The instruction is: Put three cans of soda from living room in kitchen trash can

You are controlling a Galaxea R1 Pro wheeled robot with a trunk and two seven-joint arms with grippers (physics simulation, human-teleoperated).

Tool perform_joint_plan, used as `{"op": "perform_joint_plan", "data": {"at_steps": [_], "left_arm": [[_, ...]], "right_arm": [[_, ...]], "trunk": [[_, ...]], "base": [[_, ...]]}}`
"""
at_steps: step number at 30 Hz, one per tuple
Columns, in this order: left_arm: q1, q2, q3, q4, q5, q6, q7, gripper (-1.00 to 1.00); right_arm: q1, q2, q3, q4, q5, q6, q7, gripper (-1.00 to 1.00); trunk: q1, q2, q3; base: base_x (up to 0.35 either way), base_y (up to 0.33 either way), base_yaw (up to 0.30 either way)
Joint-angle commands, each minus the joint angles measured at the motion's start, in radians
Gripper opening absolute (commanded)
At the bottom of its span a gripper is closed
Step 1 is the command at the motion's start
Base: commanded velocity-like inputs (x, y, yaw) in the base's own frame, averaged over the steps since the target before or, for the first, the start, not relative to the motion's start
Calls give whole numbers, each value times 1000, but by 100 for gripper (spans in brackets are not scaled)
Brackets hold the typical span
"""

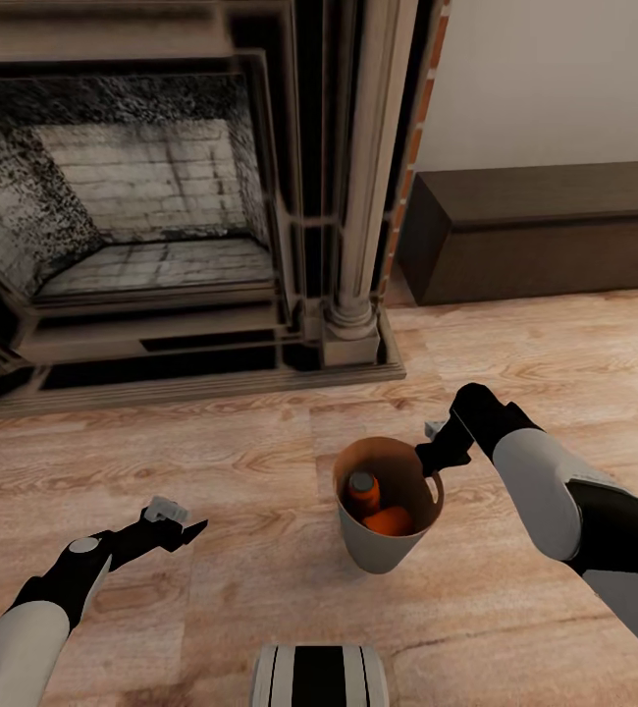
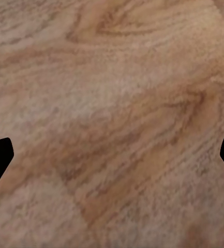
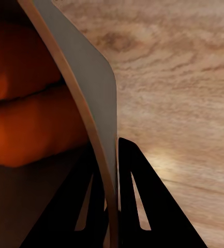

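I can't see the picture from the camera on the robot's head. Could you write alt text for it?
The robot's right gripper pinches the rim of a pale grey, brown-lined tapered bin standing on a light wood plank floor, with two orange-sided soda cans inside. Its left gripper hangs open over bare floor; a dark stone fireplace and low dark-brown cabinet stand behind.

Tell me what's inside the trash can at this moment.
Inside the trash can, two orange soda cans are visible, one upright with its silver top showing, one lying beside it. Any blue can is not visible; the bin's wall hides the bottom. The right gripper pinches the rim.
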Motion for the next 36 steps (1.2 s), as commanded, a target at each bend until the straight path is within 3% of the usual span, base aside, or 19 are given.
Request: {"op": "perform_joint_plan", "data": {"at_steps": [1, 11, 12, 36], "left_arm": [[-1, 0, 0, 1, -1, 0, 0, 100], [-1, 0, 0, 1, 0, 0, 0, 100], [-1, 0, 0, 1, 0, 0, 0, 100], [-1, -1, 0, 2, -2, -28, 1, 100]], "right_arm": [[32, 15, -28, -7, -26, 0, -40, -100], [32, 16, -27, -7, -26, 0, -40, -100], [32, 16, -27, -7, -26, 0, -40, 100], [36, 18, -27, -7, -26, 0, -42, 100]], "trunk": [[1, 0, 0], [1, 0, 0], [1, 0, 0], [1, 0, 0]], "base": [[0, 0, 0], [0, 0, 0], [0, 0, 0], [0, 0, 0]]}}
